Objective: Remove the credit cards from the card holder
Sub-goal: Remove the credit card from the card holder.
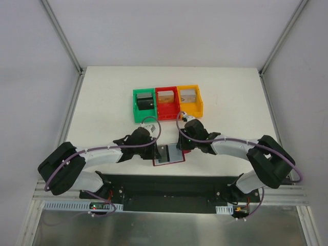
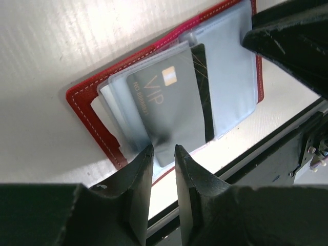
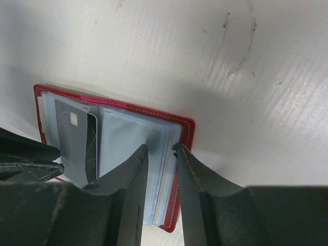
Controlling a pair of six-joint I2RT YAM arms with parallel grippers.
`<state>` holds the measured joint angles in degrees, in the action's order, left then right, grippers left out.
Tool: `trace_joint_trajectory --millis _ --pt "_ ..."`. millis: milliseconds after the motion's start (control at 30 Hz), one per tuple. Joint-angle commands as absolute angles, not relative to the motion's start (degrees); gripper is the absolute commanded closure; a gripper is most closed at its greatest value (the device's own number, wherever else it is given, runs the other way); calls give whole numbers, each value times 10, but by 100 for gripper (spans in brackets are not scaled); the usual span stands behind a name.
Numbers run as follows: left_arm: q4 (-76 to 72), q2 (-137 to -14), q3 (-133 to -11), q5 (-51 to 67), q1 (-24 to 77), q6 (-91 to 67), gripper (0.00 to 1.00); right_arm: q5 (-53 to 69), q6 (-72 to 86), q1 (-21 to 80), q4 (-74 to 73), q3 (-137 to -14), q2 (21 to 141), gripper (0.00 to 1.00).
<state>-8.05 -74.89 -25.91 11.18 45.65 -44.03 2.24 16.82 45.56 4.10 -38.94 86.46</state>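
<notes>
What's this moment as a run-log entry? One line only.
card holder: lying open | VIP card: in its sleeve | left gripper: jaws narrow at card edge, grip unclear | right gripper: straddling card holder's right pages

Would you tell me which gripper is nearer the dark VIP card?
Left. The left gripper straddles the dark VIP card; the right gripper is on the card holder, beside it.

Overhead; both wrist views close over card holder point(image 2: 79, 102)

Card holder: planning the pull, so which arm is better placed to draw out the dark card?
Left. The left gripper sits at the exposed edge of the VIP card; the right gripper straddles sleeve pages of the card holder, seemingly steadying it.
</notes>
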Motion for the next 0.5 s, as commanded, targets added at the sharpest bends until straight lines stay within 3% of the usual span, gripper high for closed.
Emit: trace_joint_trajectory --millis 0,467 --pt "-56 -792 -294 79 446 -416 77 26 191 454 45 -341 832 68" --pt "-28 -680 -276 78 445 -415 69 4 182 454 -36 -364 713 66"
